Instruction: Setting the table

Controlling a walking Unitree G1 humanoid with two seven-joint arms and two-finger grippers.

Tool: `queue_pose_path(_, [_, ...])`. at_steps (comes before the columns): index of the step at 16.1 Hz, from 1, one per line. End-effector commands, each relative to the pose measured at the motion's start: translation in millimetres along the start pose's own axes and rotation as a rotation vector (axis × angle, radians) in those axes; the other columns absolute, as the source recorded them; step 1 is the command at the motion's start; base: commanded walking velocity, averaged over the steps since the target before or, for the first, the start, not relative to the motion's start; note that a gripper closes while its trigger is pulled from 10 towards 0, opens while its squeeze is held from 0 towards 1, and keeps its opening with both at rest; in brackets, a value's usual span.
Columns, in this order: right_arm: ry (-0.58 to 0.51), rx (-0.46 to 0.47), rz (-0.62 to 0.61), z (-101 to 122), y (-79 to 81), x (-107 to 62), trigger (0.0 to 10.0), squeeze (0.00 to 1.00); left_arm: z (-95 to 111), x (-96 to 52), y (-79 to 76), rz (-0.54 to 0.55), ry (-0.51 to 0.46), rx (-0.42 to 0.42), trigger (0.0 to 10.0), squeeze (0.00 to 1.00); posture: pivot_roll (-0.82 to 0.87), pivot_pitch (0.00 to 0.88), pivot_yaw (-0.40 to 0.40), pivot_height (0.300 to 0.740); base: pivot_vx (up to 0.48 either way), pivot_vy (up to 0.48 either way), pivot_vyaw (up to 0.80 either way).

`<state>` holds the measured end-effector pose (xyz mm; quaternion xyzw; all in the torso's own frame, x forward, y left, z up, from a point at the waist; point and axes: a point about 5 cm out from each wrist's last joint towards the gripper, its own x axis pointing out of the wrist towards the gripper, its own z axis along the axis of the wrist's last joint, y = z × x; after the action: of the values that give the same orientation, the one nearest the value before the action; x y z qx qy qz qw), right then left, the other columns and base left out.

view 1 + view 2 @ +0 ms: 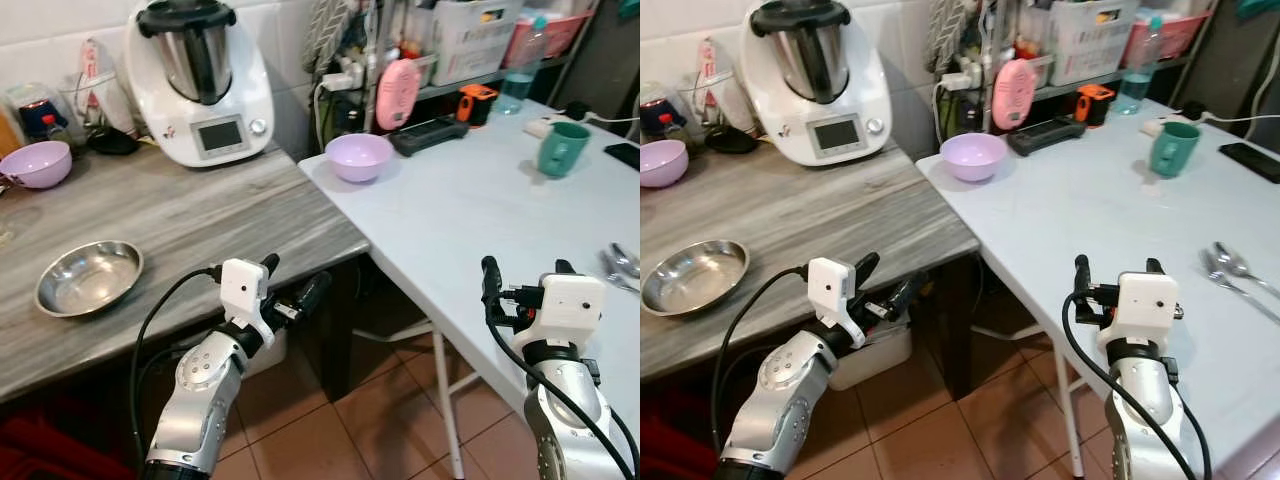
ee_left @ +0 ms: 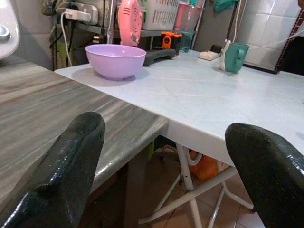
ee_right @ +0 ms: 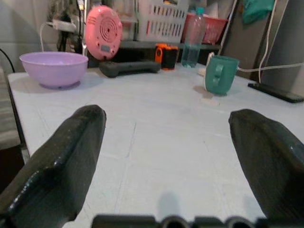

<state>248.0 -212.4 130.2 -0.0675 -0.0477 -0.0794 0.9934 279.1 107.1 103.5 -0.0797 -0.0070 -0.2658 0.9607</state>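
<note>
Right gripper (image 3: 166,156) empty, spread; spoons (image 1: 1230,265) on table (image 1: 1080,220).

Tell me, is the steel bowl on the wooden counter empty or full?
Empty. The steel bowl stands upright on the wooden counter, and its bare shiny bottom is visible.

Two black fingers (image 3: 61,156) of the right gripper (image 3: 166,161) stand wide apart above a white table (image 3: 156,128). A purple bowl (image 3: 53,68) sits near the table's far corner. A green mug (image 3: 220,74) stands well apart from it, with a pink round device (image 3: 105,32), a water bottle (image 3: 192,40) and a phone (image 3: 275,92) farther back.
</note>
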Motion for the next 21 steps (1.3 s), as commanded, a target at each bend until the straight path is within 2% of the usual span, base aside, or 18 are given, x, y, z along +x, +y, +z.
queue_pose_path(1, [-0.024, 0.004, 0.013, 4.9, 5.2, 2.0, 10.0, 0.0, 6.1, -2.1, 5.7, 0.003, -0.021, 0.013, 10.0, 0.0, -0.08, 0.0, 0.017, 0.74, 0.0, 0.0, 0.0])
queue_pose_path(6, [-0.027, 0.0, 0.019, 5.1, 6.1, 2.3, 10.0, 0.0, 6.2, -2.9, 4.4, -0.012, -0.029, 0.015, 10.0, 0.0, -0.08, 0.0, 0.018, 0.74, 0.0, 0.0, 0.0])
queue_pose_path(10, [-0.03, -0.008, 0.024, 5.3, 6.3, 2.2, 10.0, 0.0, 6.1, -2.5, 3.1, -0.028, -0.035, 0.017, 10.0, 0.0, -0.08, 0.0, 0.017, 0.74, 0.28, 0.0, 0.0])
queue_pose_path(18, [-0.028, 0.002, 0.028, 3.8, 10.0, 1.9, 10.0, 0.0, 6.5, -3.9, 3.9, -0.029, -0.032, 0.022, 10.0, 0.0, -0.07, 0.0, 0.021, 0.74, 0.303, 0.251, 0.0])
queue_pose_path(21, [-0.029, 0.001, 0.028, 3.8, 9.5, 2.0, 10.0, 0.0, 6.3, -4.2, 4.2, -0.029, -0.03, 0.021, 10.0, 0.0, -0.07, 0.0, 0.021, 0.74, 0.0, 0.08, 0.0])
